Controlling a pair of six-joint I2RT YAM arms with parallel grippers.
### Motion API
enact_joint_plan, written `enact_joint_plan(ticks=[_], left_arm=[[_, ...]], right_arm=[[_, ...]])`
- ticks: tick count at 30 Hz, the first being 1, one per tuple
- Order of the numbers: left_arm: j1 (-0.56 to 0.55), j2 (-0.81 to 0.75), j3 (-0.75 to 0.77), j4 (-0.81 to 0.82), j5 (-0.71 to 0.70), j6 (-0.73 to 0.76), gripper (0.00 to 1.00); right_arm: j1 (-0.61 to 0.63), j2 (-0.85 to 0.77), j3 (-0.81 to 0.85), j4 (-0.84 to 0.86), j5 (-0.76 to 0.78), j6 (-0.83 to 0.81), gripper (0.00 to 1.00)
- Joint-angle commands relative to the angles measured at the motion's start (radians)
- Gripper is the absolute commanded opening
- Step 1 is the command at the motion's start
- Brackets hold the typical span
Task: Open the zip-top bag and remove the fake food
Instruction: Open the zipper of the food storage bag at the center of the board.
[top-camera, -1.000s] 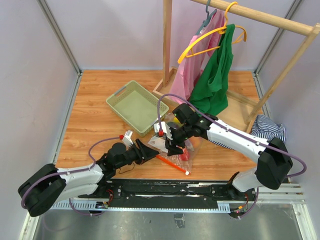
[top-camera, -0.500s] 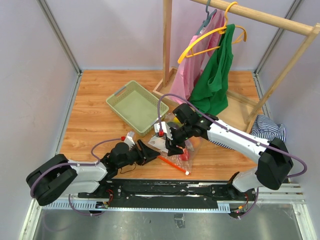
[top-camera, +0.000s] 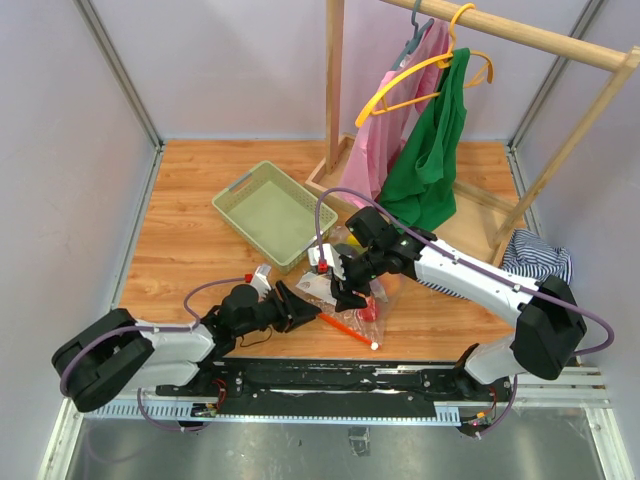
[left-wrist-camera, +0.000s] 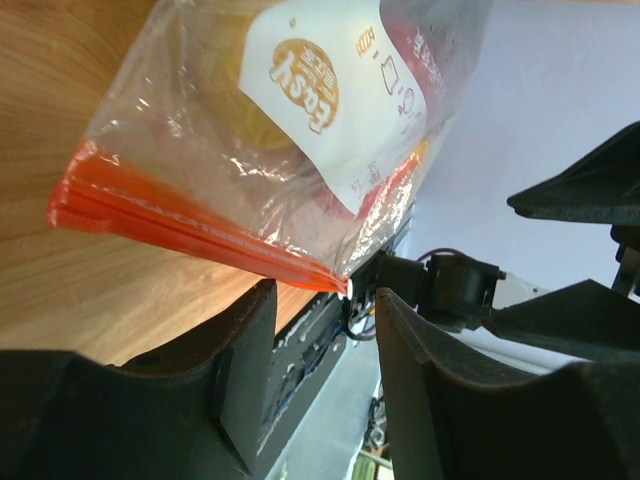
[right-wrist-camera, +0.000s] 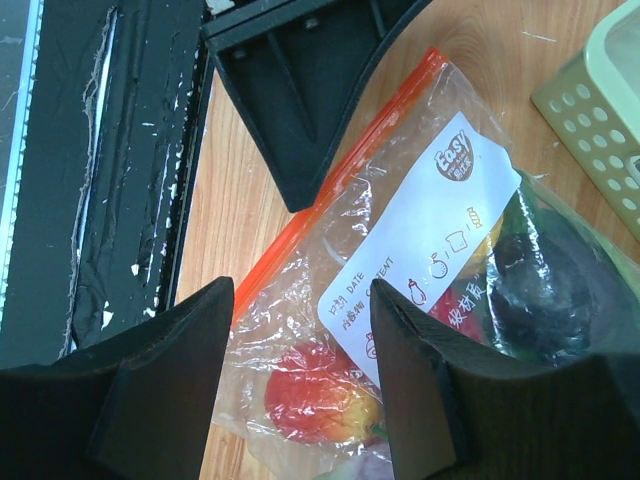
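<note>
The zip-top bag (top-camera: 375, 296) lies on the wooden table near the front edge, its orange-red zip strip (top-camera: 346, 331) pointing toward the front. In the left wrist view the zip-top bag (left-wrist-camera: 300, 130) shows its white label, and the end of the zip strip (left-wrist-camera: 200, 235) lies just ahead of my open left gripper (left-wrist-camera: 325, 310), not held. My left gripper (top-camera: 305, 312) sits low on the table to the left of the strip. My right gripper (right-wrist-camera: 300, 335) is open and hovers over the zip-top bag (right-wrist-camera: 420, 240). Fake food shows inside: a red-yellow peach (right-wrist-camera: 315, 395) and a dark eggplant (right-wrist-camera: 545, 285).
A pale green slotted basket (top-camera: 268, 212) stands behind the bag to the left. A wooden clothes rack (top-camera: 335, 90) with pink and green garments stands at the back right. A striped cloth (top-camera: 535, 255) lies at the right edge. The black base rail (top-camera: 330, 375) runs along the front.
My left arm has drawn in and its gripper has barely moved. The right arm and the bag have not moved.
</note>
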Motion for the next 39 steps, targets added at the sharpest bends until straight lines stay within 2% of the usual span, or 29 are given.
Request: enact_joint_plan(ticks=[1,5,17,24,25,30,32,35,38,39], left_arm=[[-0.007,-0.057,0.015,-0.073,0.053,-0.007,0.49],[-0.007,-0.041,0.008,-0.024,0.032,-0.025,0.50],[-0.007,0.216,-0.018,0.370,0.036,-0.153,0.48],[-0.007,0.317,-0.002,0.405,-0.018,-0.186,0.46],[-0.007,0.328,0.006,0.409,-0.027,-0.186,0.44],[-0.008,0.385,0.045,0.521,-0.036,-0.192,0.04],[-0.011,0.384,0.063,0.554,-0.036,-0.197,0.00],[-0.021,0.346,0.087,0.567,-0.073,-0.189,0.00],[-0.030,0.279,0.129,0.491,-0.114,-0.158,0.00],[-0.031,0.247,0.151,0.415,-0.127,-0.150,0.00]], right_arm=[[-0.004,-0.025,0.007,-0.017,-0.003,-0.015,0.58],[-0.004,-0.024,0.007,-0.017,0.001,-0.014,0.58],[-0.004,-0.026,0.006,-0.017,0.008,-0.017,0.58],[-0.003,-0.024,0.002,-0.017,0.009,-0.021,0.58],[-0.004,-0.022,0.000,-0.017,0.006,-0.020,0.58],[-0.004,-0.032,0.003,-0.020,0.001,-0.017,0.59],[-0.006,-0.049,0.013,-0.028,0.017,-0.016,0.60],[-0.027,-0.078,0.037,-0.052,0.028,-0.002,0.64],[-0.059,-0.098,0.068,-0.098,0.021,0.005,0.67],[-0.061,-0.105,0.078,-0.113,0.045,0.011,0.69]])
